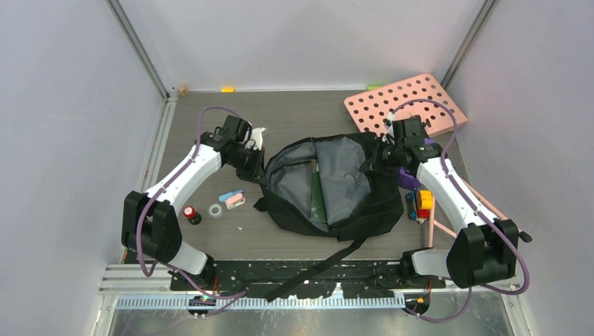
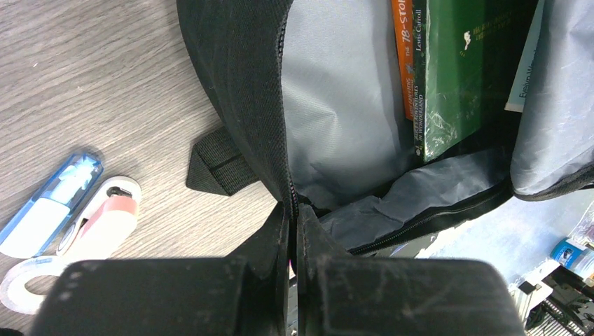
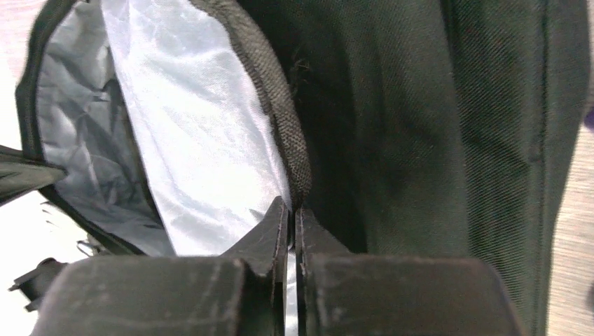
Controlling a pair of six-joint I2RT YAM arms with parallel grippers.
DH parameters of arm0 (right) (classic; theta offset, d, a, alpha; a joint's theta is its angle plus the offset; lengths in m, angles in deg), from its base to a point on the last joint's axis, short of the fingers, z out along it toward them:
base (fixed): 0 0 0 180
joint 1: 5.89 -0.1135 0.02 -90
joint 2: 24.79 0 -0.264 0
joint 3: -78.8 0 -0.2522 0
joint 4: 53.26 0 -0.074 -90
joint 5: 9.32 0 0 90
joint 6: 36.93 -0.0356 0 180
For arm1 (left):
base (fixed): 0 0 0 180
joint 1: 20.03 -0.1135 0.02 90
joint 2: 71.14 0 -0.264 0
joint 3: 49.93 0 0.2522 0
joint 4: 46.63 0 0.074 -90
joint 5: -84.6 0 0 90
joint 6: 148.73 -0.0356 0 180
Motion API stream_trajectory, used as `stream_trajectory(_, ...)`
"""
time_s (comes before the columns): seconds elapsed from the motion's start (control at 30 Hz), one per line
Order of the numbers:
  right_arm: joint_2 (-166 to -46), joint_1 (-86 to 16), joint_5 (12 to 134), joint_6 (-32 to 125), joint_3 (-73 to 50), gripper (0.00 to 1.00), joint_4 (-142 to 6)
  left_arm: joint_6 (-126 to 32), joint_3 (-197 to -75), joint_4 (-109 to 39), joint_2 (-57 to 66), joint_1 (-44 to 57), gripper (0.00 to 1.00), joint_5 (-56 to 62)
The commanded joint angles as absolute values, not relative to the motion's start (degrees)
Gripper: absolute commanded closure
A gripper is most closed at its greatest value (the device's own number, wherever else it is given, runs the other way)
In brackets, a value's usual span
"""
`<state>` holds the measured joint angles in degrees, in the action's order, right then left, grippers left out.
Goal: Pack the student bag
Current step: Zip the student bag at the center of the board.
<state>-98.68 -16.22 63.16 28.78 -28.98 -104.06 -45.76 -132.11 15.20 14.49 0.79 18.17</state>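
At mid-table, between the arms, the student bag (image 1: 364, 210) is lying open with a green book (image 2: 455, 70) inside. I am clamping the left gripper (image 2: 293, 210) on its left zipper rim and the right gripper (image 3: 291, 206) on its right rim. I judge I am spreading the mouth. Next, one arm should release and fetch the correction tape (image 1: 233, 202).

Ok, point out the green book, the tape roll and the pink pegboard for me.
green book (image 2: 455, 70), left wrist view, front cover.
tape roll (image 2: 10, 294), left wrist view, ring's left side.
pink pegboard (image 1: 420, 87), top view, surface between holes.
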Motion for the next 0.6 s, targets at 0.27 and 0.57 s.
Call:
stream_trajectory(0.27,-91.92,-20.5,54.25,25.65,-25.63,1.0,-100.07,-46.7,-132.24,14.43,13.55,0.36,1.0,19.54)
stream_trajectory(0.57,-99.43,-36.13,61.64,21.98,-20.99,1.0,-93.68,-46.78,-131.63,14.29,12.69,0.36,1.0,19.16)
